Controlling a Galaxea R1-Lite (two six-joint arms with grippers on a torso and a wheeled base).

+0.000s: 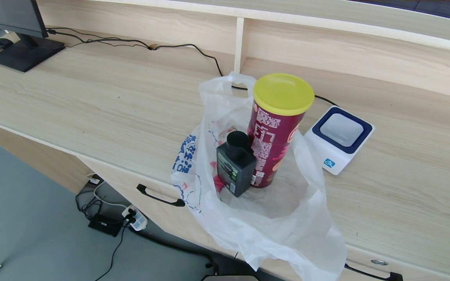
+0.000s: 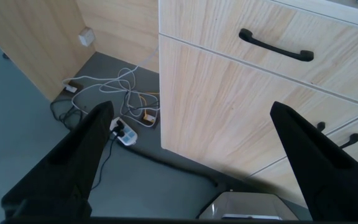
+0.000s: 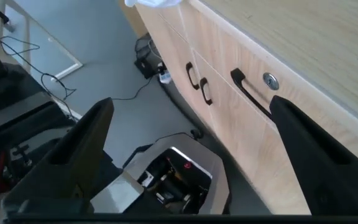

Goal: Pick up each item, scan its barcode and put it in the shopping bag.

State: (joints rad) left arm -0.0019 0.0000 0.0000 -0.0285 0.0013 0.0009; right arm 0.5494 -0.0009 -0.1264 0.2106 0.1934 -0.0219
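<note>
Left gripper (image 2: 191, 106), right gripper (image 3: 191, 99) spread wide, empty, facing drawers (image 2: 260, 87); can (image 1: 274, 132), bottle (image 1: 234, 166) upright inside shopping bag (image 1: 279, 230).

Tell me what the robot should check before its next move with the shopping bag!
1. Chip can inside the shopping bag: ok, standing upright.
2. Black bottle inside the bag: ok, upright beside the can.
3. Both barcodes scanned: cannot tell.
4. Scanner window uncovered: ok, it sits beside the bag.
5. Left gripper and right gripper free: ok, both open, holding nothing, low by the drawers.
6. Bag fully on the counter: not ok, its front drapes over the edge.
</note>
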